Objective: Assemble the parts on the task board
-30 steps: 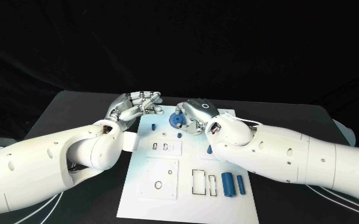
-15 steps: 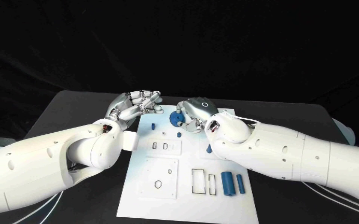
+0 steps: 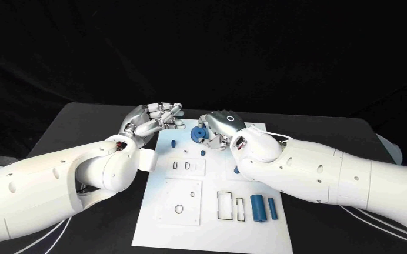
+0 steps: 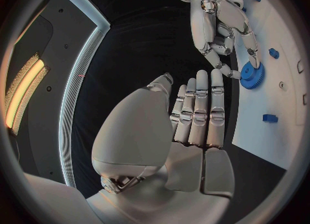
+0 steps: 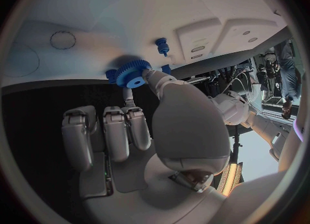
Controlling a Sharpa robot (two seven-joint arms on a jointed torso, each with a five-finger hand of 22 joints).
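The white task board (image 3: 191, 230) lies in the middle of the black table. My right hand (image 3: 220, 127) hovers over the board's far end and pinches a blue gear (image 3: 199, 134) between thumb and a finger. The right wrist view shows the gear (image 5: 132, 74) close above the board, near an upright blue peg (image 5: 161, 45). My left hand (image 3: 157, 119) hovers at the board's far left corner, fingers (image 4: 197, 115) side by side and holding nothing. The left wrist view also shows the right hand (image 4: 219, 27) with the gear (image 4: 252, 74).
Two blue pegs (image 3: 173, 143) (image 3: 203, 154) stand on the board near the hands. Two blue blocks (image 3: 257, 208) (image 3: 273, 208) lie at the near right, beside rectangular slots (image 3: 230, 206). An oval hole (image 3: 179, 209) sits at the near left.
My right hand has stayed almost still with the gear in its pinch. The left hand has hardly moved.
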